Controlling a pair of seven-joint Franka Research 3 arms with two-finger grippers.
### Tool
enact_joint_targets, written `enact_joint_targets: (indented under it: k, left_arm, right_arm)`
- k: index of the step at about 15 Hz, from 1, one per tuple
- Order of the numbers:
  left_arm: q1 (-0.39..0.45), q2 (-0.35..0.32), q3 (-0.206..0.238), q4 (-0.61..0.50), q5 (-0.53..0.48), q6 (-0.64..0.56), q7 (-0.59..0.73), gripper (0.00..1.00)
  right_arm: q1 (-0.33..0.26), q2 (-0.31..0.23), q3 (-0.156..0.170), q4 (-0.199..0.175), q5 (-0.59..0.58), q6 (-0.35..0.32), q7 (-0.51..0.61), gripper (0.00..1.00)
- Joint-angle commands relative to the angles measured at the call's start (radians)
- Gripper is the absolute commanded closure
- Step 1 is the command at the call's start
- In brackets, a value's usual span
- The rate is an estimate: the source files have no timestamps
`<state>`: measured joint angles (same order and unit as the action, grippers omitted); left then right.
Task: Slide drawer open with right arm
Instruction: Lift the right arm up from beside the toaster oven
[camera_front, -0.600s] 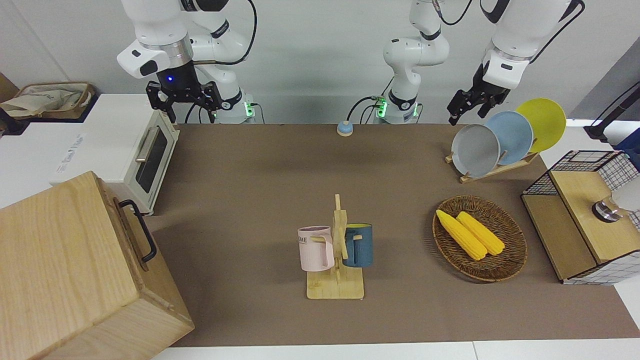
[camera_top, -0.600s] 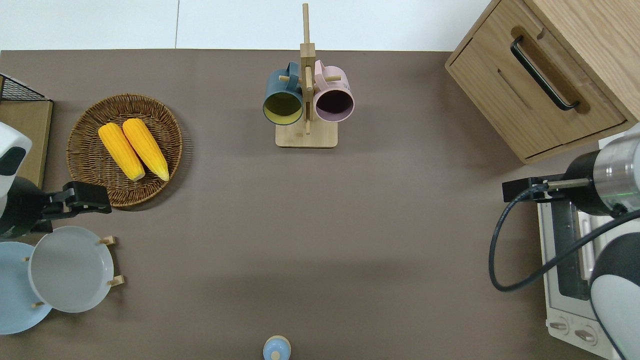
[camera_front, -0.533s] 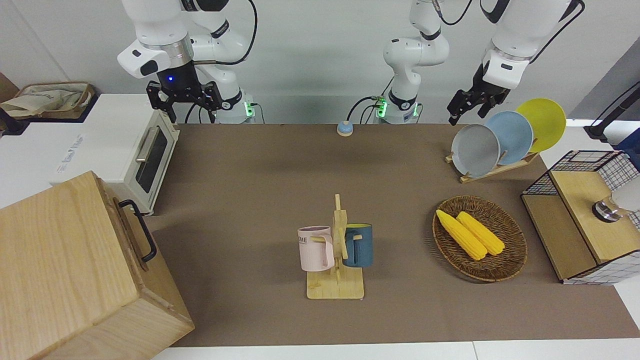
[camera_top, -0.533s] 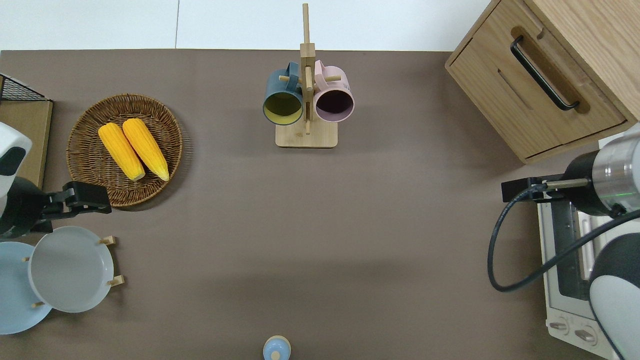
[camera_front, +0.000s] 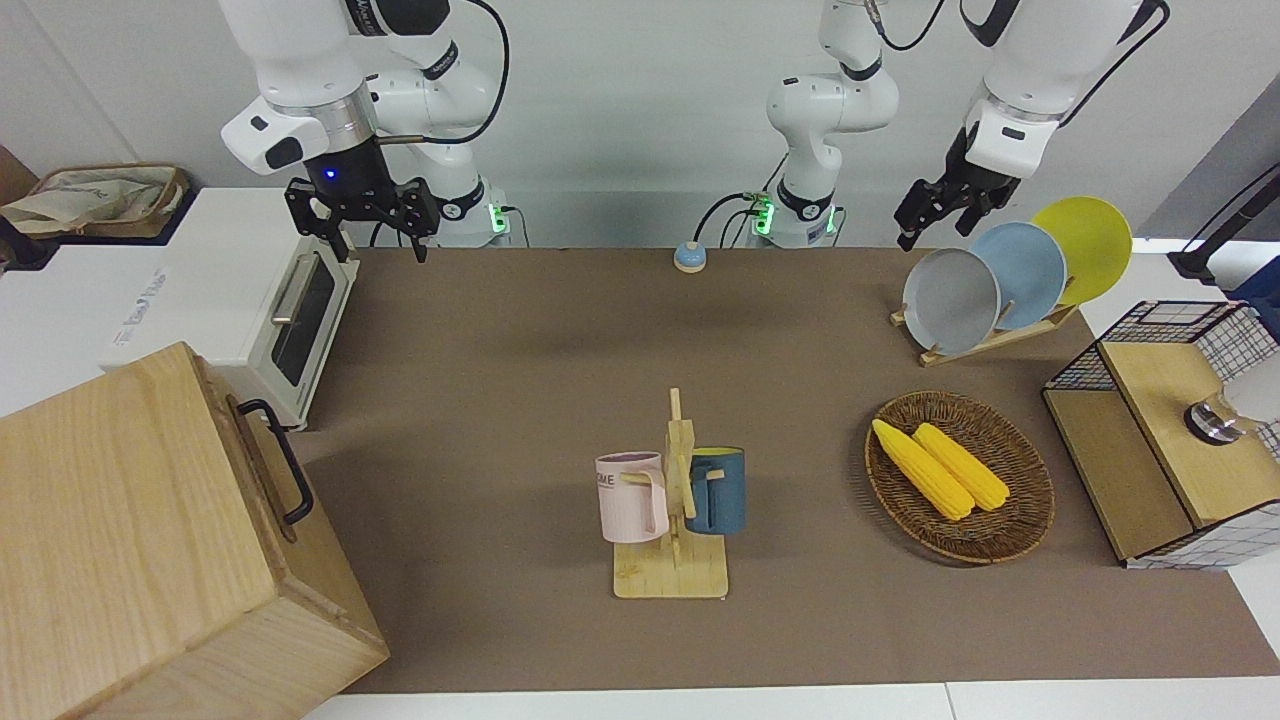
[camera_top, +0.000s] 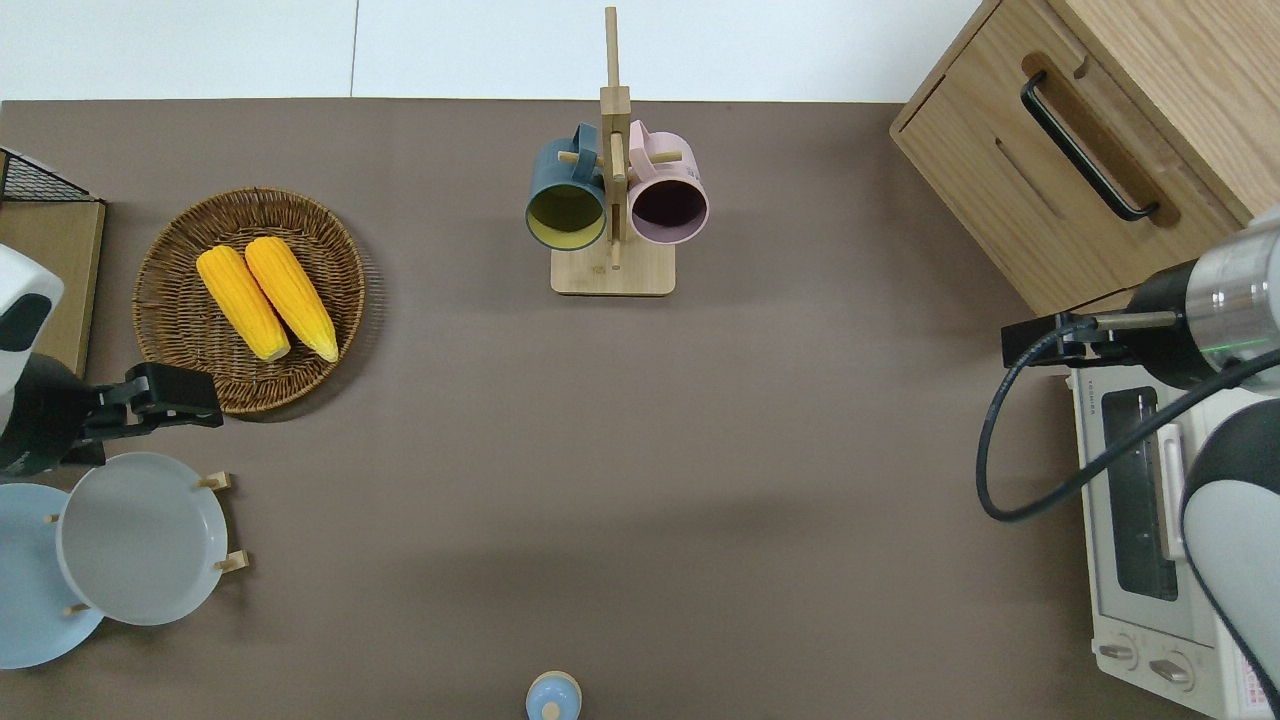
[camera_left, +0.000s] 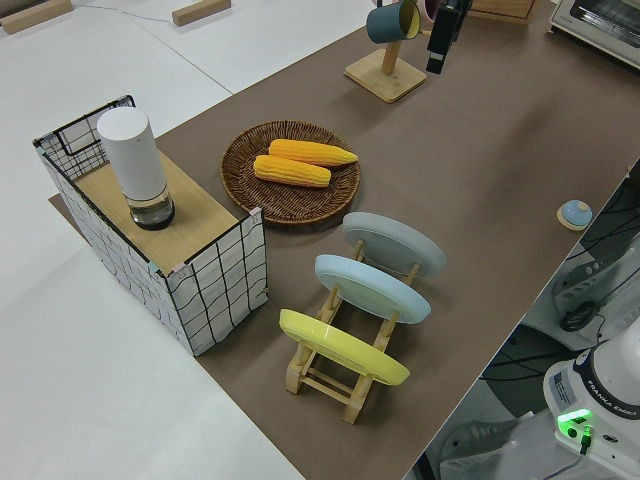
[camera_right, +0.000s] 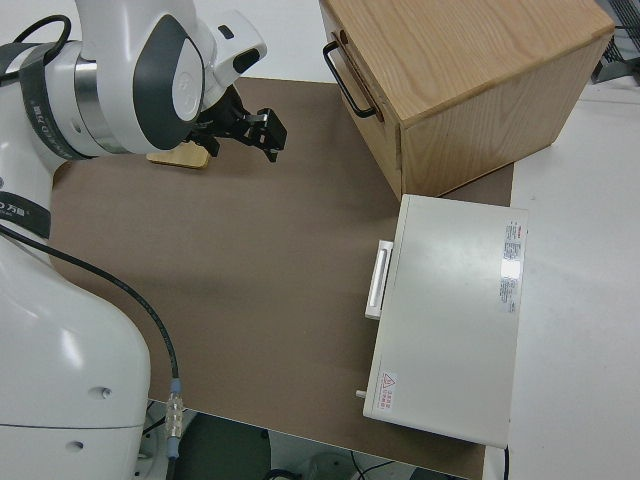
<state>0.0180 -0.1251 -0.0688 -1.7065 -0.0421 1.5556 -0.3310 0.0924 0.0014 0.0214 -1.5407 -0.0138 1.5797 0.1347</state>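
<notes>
At the right arm's end of the bench, up in the air: right pincer (camera_front: 370, 232), black, pronged, small blue light on its body, fingers spread and holding nothing; in the overhead view it hangs over the bench surface at the corner of the toaster oven (camera_top: 1150, 540) that lies farthest from the robots, close to the nearest corner of the wooden box (camera_top: 1090, 150), touching neither. Toaster oven: white, silver handle, door shut, standing at that end edge of the bench. Wooden box: large, pale, set askew at the corner of the bench farthest from the robots at the right arm's end. Drawer (camera_top: 1075, 195): wide, shallow, light wood, in the box front, shut flush, with a black bar handle (camera_top: 1085, 145) untouched. Mug stand (camera_front: 672, 530): wooden, near the bench edge farthest from the robots, mid-length, carrying a pink mug (camera_front: 631, 497) and a dark blue mug (camera_front: 717, 490). Small blue round object (camera_front: 689, 257): at the bench edge nearest the robots, mid-length. Wicker basket (camera_front: 1020, 520): toward the left arm's end, holding two corn cobs (camera_front: 940, 467) side by side. Plate rack (camera_front: 985, 340): wooden, nearer the robots than the basket, with grey, blue and yellow plates standing tilted. Wire-mesh box (camera_front: 1165, 440): at the left arm's end edge. Left arm: parked, its pincer (camera_front: 935, 215) of uncertain state.
</notes>
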Motion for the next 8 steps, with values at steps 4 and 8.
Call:
enact_joint_targets:
  k: [4, 8]
  left_arm:
    - [-0.001, -0.008, 0.004, 0.004, -0.001, -0.015, 0.009, 0.01]
    - [-0.001, -0.008, 0.004, 0.004, -0.001, -0.017, 0.009, 0.01]
  right_arm:
    - [-0.007, 0.017, 0.005, 0.030, 0.015, -0.010, 0.006, 0.017]
    - [-0.003, 0.028, 0.008, 0.048, 0.015, -0.012, 0.014, 0.017]
